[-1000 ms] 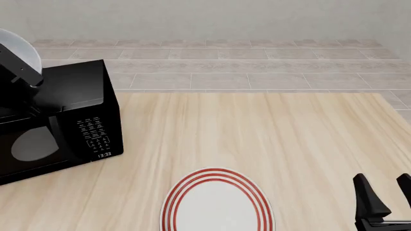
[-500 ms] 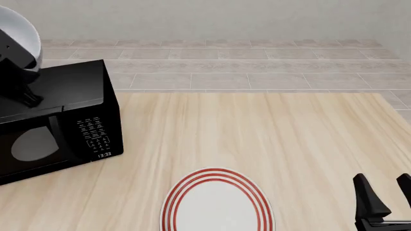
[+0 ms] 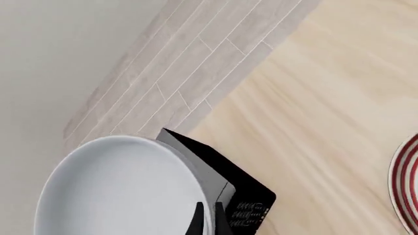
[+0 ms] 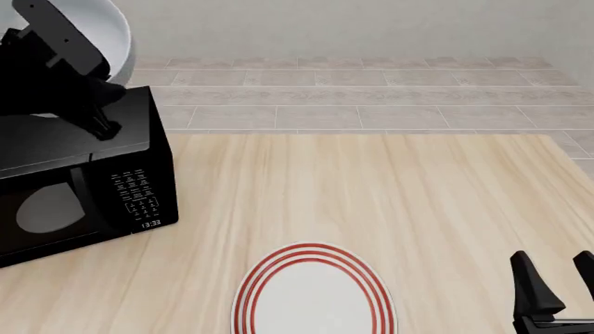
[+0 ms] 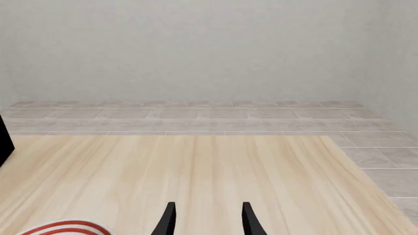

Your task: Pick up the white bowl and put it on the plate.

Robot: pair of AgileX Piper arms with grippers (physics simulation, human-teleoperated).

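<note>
The white bowl (image 4: 113, 28) is held high at the far left, above the black microwave, tilted on its side. My left gripper (image 4: 79, 50) is shut on its rim. In the left wrist view the bowl (image 3: 117, 191) fills the near corner with the fingertips (image 3: 210, 220) pinching its edge. The plate (image 4: 316, 296), white with red rings, lies flat at the table's front edge, near the middle. It also shows in the left wrist view (image 3: 408, 181) and the right wrist view (image 5: 65, 227). My right gripper (image 4: 552, 263) is open and empty at the front right, right of the plate (image 5: 207, 215).
A black microwave (image 4: 83, 174) stands at the table's left, directly under the held bowl; its corner shows in the left wrist view (image 3: 235, 193). Grey tiled floor lies beyond the table's far edge and right edge.
My left arm has carried the bowl to the right and nearer, from the far left edge to over the microwave's top. The right gripper and the plate have not moved.
</note>
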